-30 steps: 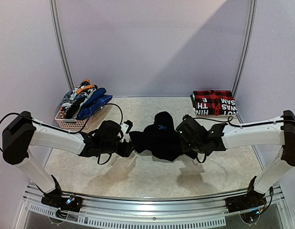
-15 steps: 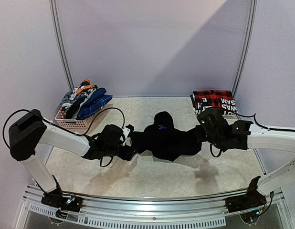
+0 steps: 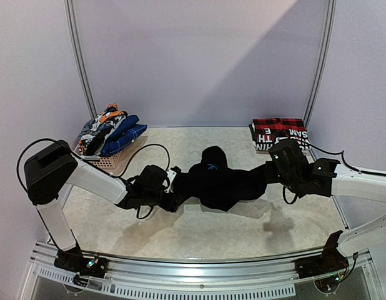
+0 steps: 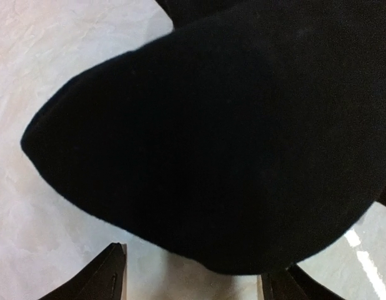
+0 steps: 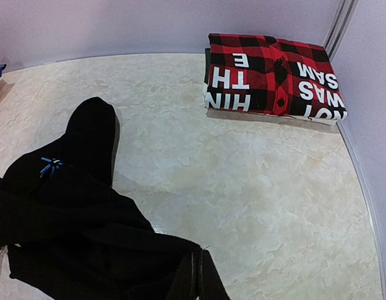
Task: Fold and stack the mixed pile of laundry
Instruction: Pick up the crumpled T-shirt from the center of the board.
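At right of frame, the right gripper, pinched shut on the trousers, has dragged their end rightward. The left gripper has opened and let go, so they are likely being spread out for folding.

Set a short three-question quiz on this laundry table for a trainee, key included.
1. Fill the gap: the pale lattice plastic basket of mixed coloured garments stands at the far ___ of the marbled table.
2. True or false: the right hand is shut on the black garment.
3. Multiple choice: the folded red-and-black plaid shirt with white lettering lies A) at the far right, B) in the basket, C) beneath the black garment.
Key: 1 left; 2 true; 3 A.
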Available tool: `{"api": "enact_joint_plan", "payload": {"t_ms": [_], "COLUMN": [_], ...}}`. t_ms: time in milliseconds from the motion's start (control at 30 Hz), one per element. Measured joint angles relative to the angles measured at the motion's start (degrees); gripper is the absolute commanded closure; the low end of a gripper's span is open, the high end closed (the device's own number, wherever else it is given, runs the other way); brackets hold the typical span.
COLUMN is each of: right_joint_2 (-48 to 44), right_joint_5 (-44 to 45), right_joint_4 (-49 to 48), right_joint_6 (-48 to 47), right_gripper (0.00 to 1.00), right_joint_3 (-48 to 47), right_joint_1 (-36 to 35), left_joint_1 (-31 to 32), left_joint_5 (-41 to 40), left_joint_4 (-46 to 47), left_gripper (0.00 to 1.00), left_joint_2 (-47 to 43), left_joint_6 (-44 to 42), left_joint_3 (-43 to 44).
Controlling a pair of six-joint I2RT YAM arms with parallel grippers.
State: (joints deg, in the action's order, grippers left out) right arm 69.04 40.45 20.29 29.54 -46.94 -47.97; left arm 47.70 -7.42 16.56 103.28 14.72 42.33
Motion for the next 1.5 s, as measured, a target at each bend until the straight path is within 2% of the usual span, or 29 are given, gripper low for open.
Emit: {"api": "enact_joint_plan", "payload": {"t_ms": [100,200,233,267,400,667,933,1500], "right_joint_2": [0.0,0.0,0.0,0.0,-0.3,-2.1,-3.2,-7.2], "right_joint_5": [0.0,0.0,0.0,0.0,0.0,0.1,1.1,2.5], "right_joint_4": [-0.2,-0.3,-0.2,-0.2,-0.2,-0.2,-0.4,-1.5], "right_joint_6": [-0.1,-0.2,-0.3,-0.3,-0.3,-0.5,-2.4,-6.5], "right_gripper": [1.0,1.0,1.0,1.0,1.0,1.0,1.0,1.0], "right_joint_3": [0.2,0.3,0.4,0.4,0.5,0.5,0.5,0.4], "right_joint_1": [0.1,0.2,0.2,0.2,0.5,0.8,2.6,3.8], "left_joint_1": [-0.1,-0.2,-0.2,-0.2,-0.4,-0.5,-0.5,-0.6], "left_joint_5": [1.4,3.3,3.7,4.0,4.9,5.0,1.4,-4.9], "left_joint_4": [1.2,2.0,2.0,2.0,2.5,3.6,0.2,-13.8], "left_gripper": [0.32,0.46,0.52,0.65,1.0,1.0,1.0,1.0], "left_joint_2": [0.7,1.9,2.2,2.6,2.9,0.7,-10.6,-33.7], "left_joint_6": [-0.2,-0.4,-0.3,-0.7,-1.2,-2.3,-2.7,-2.4], "left_joint_3": [0.5,2.0,2.6,3.4,5.6,4.7,1.8,-2.0]}}
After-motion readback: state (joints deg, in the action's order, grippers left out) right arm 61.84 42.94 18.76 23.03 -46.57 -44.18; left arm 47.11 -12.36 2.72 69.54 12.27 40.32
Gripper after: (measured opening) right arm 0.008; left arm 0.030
